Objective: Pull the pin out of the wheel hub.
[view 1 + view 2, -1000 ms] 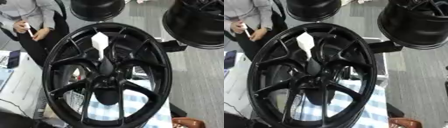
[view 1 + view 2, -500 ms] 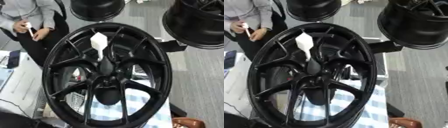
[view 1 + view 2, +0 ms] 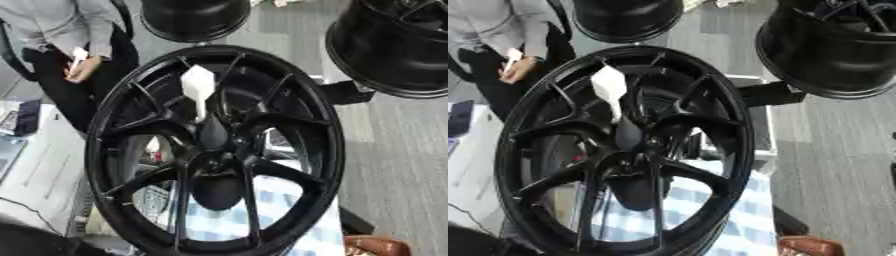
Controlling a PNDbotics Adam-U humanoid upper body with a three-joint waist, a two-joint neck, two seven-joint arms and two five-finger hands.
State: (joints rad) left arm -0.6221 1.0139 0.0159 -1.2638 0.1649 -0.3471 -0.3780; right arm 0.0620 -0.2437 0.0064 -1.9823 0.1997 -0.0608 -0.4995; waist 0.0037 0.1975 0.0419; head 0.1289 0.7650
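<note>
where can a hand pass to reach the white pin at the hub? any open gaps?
Open gaps lie between the spokes of the black wheel: the widest are the lower ones, over the checked cloth. The white pin stands from the hub, with clear air above its wide top. Crowded: close around the hub, where the spokes meet. No robot hand is in view.

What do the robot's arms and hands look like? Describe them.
No robot arm or hand can be made out in either view. The black wheel hub fills the picture, a white-topped pin near its centre. A dark rounded shape in the lower left corner may belong to the robot; I cannot tell.
</note>
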